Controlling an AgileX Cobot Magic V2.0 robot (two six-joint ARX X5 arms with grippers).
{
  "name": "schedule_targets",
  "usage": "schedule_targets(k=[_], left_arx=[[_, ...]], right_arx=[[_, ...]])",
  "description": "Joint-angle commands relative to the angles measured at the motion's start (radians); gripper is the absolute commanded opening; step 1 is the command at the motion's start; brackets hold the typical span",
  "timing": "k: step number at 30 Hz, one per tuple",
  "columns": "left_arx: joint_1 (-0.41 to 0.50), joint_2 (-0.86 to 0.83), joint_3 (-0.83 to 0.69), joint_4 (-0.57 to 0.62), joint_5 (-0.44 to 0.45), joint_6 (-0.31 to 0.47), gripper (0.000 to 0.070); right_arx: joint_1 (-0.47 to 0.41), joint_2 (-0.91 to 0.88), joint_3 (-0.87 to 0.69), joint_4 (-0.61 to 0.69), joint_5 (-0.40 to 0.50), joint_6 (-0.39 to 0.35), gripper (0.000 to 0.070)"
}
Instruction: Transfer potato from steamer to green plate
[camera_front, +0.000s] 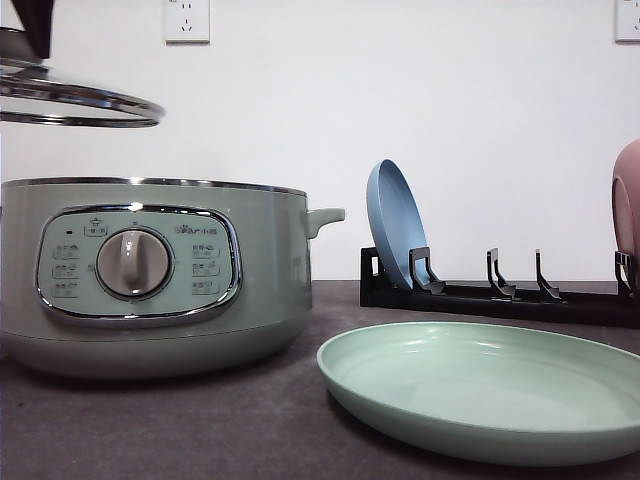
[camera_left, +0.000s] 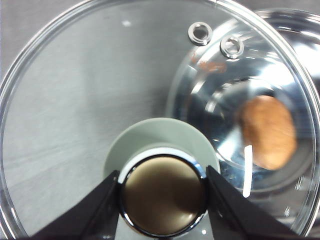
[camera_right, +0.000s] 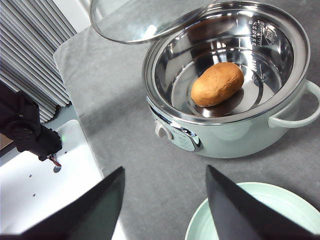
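With the round glass lid (camera_left: 100, 100) lifted clear of the pot, my left gripper (camera_left: 162, 197) has its two black fingers (camera_left: 95, 210) clamped on either side of the lid's chrome-topped knob (camera_left: 162, 192). In my front view the lid's chrome rim hangs above the left end of the large pale sage-green electric steamer (camera_front: 150, 280), not touching it.

The steamer stands on the grey table (camera_front: 200, 430), left of centre, its control panel with the round dial (camera_front: 133, 263) facing me and a side handle sticking out to the right. Inside its shiny steel bowl lies the rounded orange-brown potato (camera_right: 217, 83), resting on the bottom near the middle. I also see it through the glass from the left wrist.

My right gripper (camera_right: 165, 205) hangs above the table on the near side of the steamer, its fingers spread wide with nothing between them. Below it, just right of the steamer and near me, sits the wide shallow pale mint-green plate (camera_front: 480, 385), flat on the table and bare.

Farther back on the right, a black dish rack (camera_front: 500, 295) holds a blue plate (camera_front: 395, 225) upright at its left end and a pink plate (camera_front: 627, 200) at its right.
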Motion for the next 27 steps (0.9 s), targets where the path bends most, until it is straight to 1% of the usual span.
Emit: schedule_targets(k=[1,8,15,18,19,22,27], left_arx=[[0.019,-0.005,0.037,0.011,-0.002,0.000,0.0009],[0.100,-0.005,0.037,0.012,-0.002,0.010,0.0009],[0.140,-0.005,0.037,0.017,-0.001,0.026,0.0009],[0.148,-0.005,0.037,0.017,-0.001,0.026,0.0009],[0.150,-0.005,0.037,0.017,-0.001,0.026,0.0009],[0.155,-0.005,0.037,0.017,-0.001,0.026,0.0009],[0.156,-0.005,0.037,0.017,-0.001,0.026,0.0009]], right_arx=[[0.004,0.013,0.019,0.010,0.003,0.021,0.0318],[0.004,0.014,0.019,0.023,0.004,0.063,0.0325],[0.005,0.056,0.020,0.077,0.003,0.139,0.0418],[0.006,0.103,0.038,0.093,0.002,0.159,0.0428],[0.006,0.123,0.052,0.092,0.002,0.162,0.0430],[0.014,0.199,0.132,0.080,0.003,0.163,0.0476],[0.031,0.362,0.326,0.032,0.004,0.163,0.0485]])
